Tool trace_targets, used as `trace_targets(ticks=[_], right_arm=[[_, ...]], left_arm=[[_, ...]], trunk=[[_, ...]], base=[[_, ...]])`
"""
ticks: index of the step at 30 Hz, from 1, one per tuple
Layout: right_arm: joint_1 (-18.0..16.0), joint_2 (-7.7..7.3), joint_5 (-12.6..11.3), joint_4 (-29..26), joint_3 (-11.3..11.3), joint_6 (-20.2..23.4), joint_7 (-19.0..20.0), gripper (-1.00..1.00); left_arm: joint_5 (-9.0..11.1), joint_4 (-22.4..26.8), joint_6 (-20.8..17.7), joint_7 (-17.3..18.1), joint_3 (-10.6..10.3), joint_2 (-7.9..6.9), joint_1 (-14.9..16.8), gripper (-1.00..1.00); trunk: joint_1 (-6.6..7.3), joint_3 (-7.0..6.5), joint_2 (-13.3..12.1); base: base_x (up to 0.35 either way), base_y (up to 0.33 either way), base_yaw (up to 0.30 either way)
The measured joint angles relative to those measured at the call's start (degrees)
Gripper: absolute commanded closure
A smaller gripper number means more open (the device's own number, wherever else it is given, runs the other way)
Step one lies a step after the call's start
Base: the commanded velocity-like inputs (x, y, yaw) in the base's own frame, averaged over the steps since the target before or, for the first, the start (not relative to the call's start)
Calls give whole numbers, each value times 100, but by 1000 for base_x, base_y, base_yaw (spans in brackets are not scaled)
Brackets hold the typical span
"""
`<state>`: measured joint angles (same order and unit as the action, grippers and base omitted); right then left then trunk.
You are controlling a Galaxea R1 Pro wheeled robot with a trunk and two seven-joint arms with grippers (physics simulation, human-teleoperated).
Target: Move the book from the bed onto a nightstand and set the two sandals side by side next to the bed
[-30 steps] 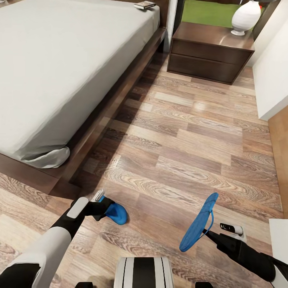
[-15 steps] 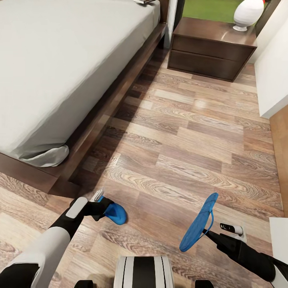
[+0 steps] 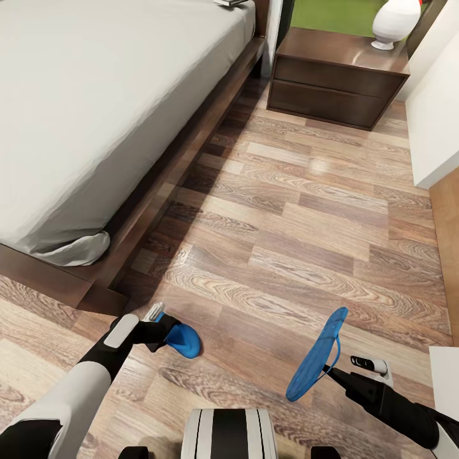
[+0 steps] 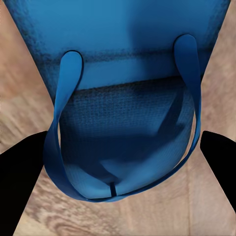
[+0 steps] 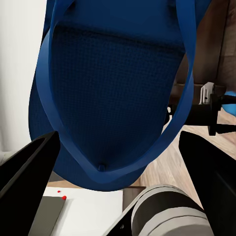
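Observation:
My left gripper [image 3: 169, 332] is shut on one blue sandal [image 3: 185, 341], held low over the floor just off the foot corner of the bed [image 3: 191, 137]. In the left wrist view that sandal [image 4: 123, 73] sits between the black fingers [image 4: 19, 172]. My right gripper [image 3: 332, 371] is shut on the other sandal [image 3: 317, 362], which hangs tilted on edge in the air. The right wrist view has this sandal [image 5: 113, 98] close up between its fingers [image 5: 29, 162]. The book [image 3: 231, 2] lies at the mattress's far corner, cut by the picture's edge. A nightstand [image 3: 335, 80] stands beyond the bed.
A white vase [image 3: 395, 22] stands on the nightstand. Wood-plank floor [image 3: 306, 210] stretches between the bed and a white wall [image 3: 437, 115] at the right. A white object [image 3: 446, 376] sits by my right arm, and my own base [image 3: 229, 433] is below.
The whole view has shifted a little, so the nightstand and book sit higher in the picture. Both grippers keep the same hold on their sandals.

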<state>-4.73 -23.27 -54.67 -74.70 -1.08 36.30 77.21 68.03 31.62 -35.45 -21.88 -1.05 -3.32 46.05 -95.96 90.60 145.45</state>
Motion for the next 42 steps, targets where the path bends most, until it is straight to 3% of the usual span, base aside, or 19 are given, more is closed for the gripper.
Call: trace_targets(ticks=[7, 8, 30, 42], right_arm=[[0, 0, 5, 0, 0, 0, 0, 100], [0, 0, 4, 0, 0, 0, 0, 100], [0, 0, 0, 68, 0, 0, 0, 100], [0, 0, 1, 81, -20, 1, 0, 100]], left_arm=[[1, 0, 0, 0, -6, -7, 0, 100], [1, 0, 0, 0, -6, -7, 0, -100], [1, -1, 0, 0, -6, -4, 0, -100], [2, -33, -80, 62, 2, -16, 0, -100]], trunk=[[0, 0, 0], [0, 0, 0], [0, 0, 0], [31, -265, -16]], base=[[0, 0, 0], [0, 0, 0], [0, 0, 0], [0, 0, 0]])
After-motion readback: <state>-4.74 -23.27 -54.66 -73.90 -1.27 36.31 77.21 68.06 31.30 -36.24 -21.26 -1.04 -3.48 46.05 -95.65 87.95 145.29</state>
